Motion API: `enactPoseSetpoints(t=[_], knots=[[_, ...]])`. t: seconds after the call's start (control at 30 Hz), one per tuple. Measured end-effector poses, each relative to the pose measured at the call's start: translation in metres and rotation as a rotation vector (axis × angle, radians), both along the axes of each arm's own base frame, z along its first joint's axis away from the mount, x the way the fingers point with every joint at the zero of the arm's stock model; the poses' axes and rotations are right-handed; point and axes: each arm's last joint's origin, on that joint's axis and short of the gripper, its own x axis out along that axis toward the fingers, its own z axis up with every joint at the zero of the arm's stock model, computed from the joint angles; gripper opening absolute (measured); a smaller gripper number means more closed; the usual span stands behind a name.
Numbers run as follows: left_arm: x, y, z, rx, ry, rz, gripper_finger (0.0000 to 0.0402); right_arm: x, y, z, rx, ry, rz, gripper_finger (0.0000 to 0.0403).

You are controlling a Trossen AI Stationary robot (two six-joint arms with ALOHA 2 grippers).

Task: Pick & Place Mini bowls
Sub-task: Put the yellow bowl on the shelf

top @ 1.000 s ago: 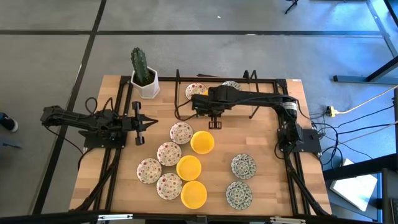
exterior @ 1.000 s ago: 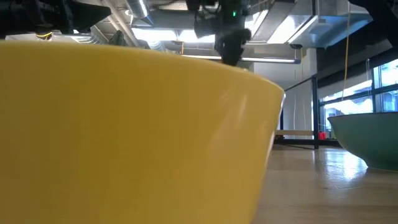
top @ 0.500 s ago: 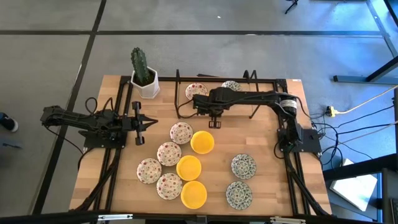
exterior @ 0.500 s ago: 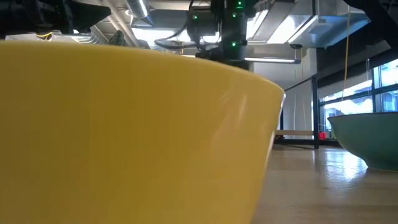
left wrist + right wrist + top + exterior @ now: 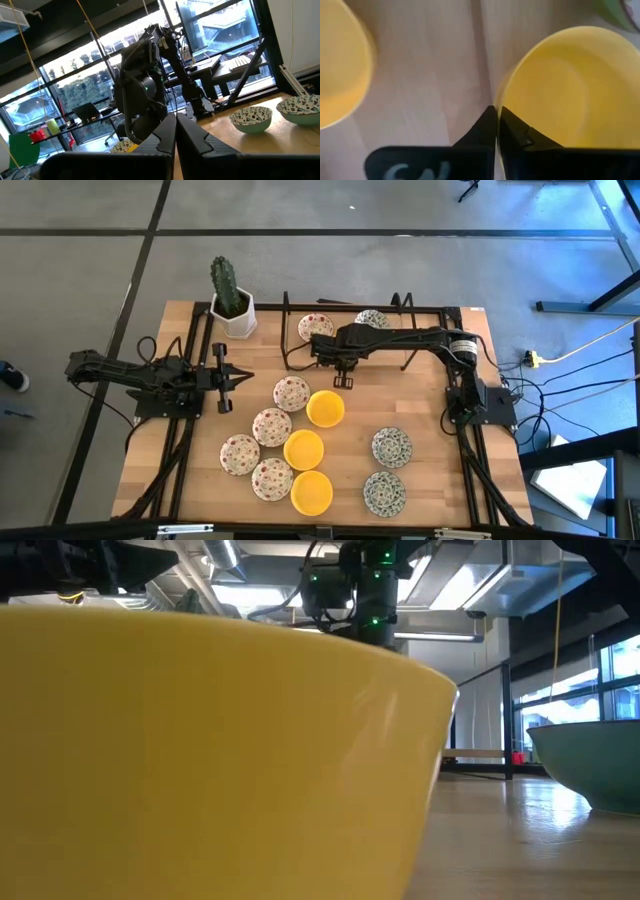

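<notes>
Three plain yellow mini bowls [image 5: 309, 448] are seen in a line down the middle of the wooden table [image 5: 430, 415] in the high view, and all three are empty. Four cream bowls with red speckles [image 5: 265, 438] are grouped just to their left, and two grey-green patterned bowls [image 5: 388, 470] are set well apart to the right. Two more bowls, a speckled bowl [image 5: 312, 326] and a patterned bowl [image 5: 371, 318], are partly covered by the right arm at the far edge. A cactus [image 5: 226, 283] is held upright in the white square pot [image 5: 238, 319] at the far left corner.

Compared with a second ago, the right gripper [image 5: 342, 379] is lowered toward the table; the bowls are unchanged in place.

The right gripper is held just beyond the farthest yellow bowl [image 5: 325, 408], apart from it in the high view. In the right wrist view its fingers [image 5: 512, 131] are pressed together with nothing between them, and the tips are seen at the bowl's rim; whether the rim is touched cannot be told. The left gripper [image 5: 240, 377] is parked at the left side, its fingers [image 5: 165, 137] likewise closed together and empty. In the low view most of the picture is filled by the nearest yellow bowl [image 5: 210, 750].
</notes>
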Motion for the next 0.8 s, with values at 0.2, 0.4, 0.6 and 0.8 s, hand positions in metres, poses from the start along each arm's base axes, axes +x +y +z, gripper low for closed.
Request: enactPoseSetpoints(t=[0.2, 0.4, 0.6, 0.8], knots=[[0.0, 0.0, 0.0, 0.0, 0.0, 0.0, 0.0004, 0.001, 0.0007, 0.0001, 0.022, -0.014, -0.002, 0.001], [0.0, 0.0, 0.0, 0.0, 0.0, 0.0, 0.0004, 0.0006, 0.0016, -0.0002, 0.063, -0.021, -0.023, 0.001], [-0.0001, 0.0, 0.0002, 0.0, -0.001, 0.0, 0.0004, 0.0008, 0.0024, -0.0001, 0.094, -0.03, -0.038, 0.0018], [0.0, 0.0, 0.0, 0.0, 0.0, 0.0, 0.0004, 0.0008, 0.0026, -0.0001, 0.098, -0.031, -0.037, 0.0043]])
